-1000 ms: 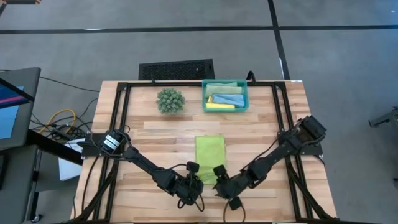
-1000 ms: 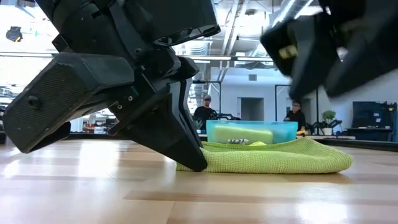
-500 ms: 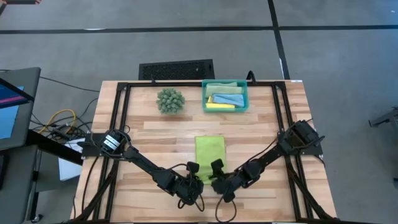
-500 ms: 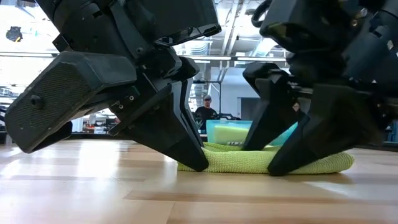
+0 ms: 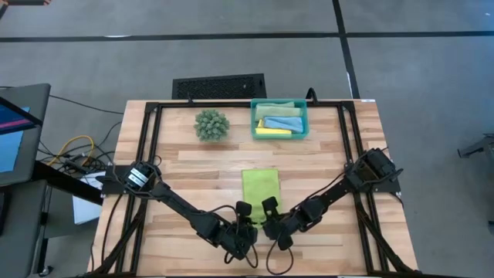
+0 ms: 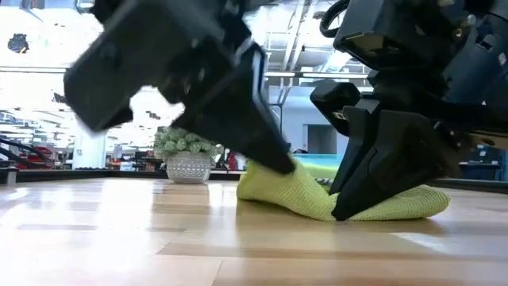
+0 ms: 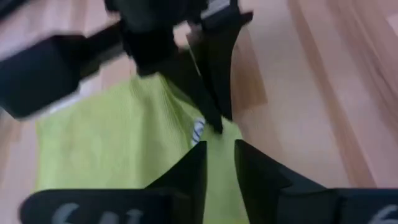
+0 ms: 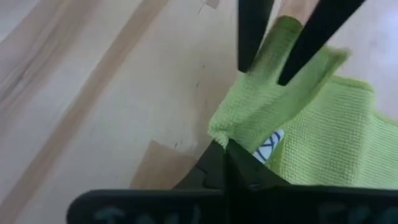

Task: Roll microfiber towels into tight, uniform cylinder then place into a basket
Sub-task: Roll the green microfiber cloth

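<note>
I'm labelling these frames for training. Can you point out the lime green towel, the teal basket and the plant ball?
lime green towel [image 5: 260, 185]: high view, middle of the flat cloth.
teal basket [image 5: 303, 117]: high view, its right wall.
plant ball [image 5: 211, 124]: high view, centre of the spiky ball.

- No writing can be read anywhere in these views.
- The lime green towel [image 8: 311, 130] carries a small white tag [image 8: 268, 148] with dark marks, seen in both wrist views, too blurred to make out.

I saw a nubby, matt lime cloth towel [image 6: 373, 202] on a smooth, slightly glossy wood table [image 6: 119, 238]; fingers [image 6: 373, 171] were matt black plastic.
</note>
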Robot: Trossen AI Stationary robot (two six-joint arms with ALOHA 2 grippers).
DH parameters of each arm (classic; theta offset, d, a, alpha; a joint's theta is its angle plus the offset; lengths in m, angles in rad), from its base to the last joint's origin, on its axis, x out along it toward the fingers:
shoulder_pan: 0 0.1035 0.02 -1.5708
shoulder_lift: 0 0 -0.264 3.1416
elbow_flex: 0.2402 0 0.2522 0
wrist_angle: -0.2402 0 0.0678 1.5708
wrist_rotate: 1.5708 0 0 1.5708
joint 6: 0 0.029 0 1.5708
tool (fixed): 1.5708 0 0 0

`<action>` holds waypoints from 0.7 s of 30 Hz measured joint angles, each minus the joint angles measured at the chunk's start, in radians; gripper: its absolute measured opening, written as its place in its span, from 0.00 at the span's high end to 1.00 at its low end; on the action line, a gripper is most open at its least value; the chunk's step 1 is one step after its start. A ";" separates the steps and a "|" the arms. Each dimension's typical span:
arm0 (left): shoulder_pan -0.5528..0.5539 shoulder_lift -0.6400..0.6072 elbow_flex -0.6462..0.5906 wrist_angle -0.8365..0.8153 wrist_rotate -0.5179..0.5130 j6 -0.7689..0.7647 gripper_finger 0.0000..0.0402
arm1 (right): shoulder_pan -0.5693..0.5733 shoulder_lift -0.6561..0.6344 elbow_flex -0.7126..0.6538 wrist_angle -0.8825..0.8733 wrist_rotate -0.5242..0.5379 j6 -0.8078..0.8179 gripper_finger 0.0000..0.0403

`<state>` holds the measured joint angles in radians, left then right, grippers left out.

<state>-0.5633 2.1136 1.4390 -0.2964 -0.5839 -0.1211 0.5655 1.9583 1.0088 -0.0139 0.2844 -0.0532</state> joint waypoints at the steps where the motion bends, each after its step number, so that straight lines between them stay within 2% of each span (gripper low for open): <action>1: 0.000 0.000 0.005 0.000 -0.010 0.011 0.81 | 0.000 0.000 0.000 0.001 -0.008 0.000 0.97; 7: 0.014 0.000 -0.001 0.007 -0.038 0.027 0.74 | 0.000 -0.016 -0.001 -0.011 -0.070 0.027 0.93; 13: 0.043 -0.001 -0.063 0.047 0.035 0.014 0.73 | 0.008 -0.045 -0.004 -0.027 -0.196 0.037 0.98; 21: 0.058 -0.003 -0.143 0.175 0.173 0.034 0.73 | 0.017 -0.068 -0.005 -0.030 -0.264 0.055 0.95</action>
<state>-0.5056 2.1110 1.2957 -0.1216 -0.4106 -0.0872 0.5823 1.8906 1.0042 -0.0435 0.0208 0.0017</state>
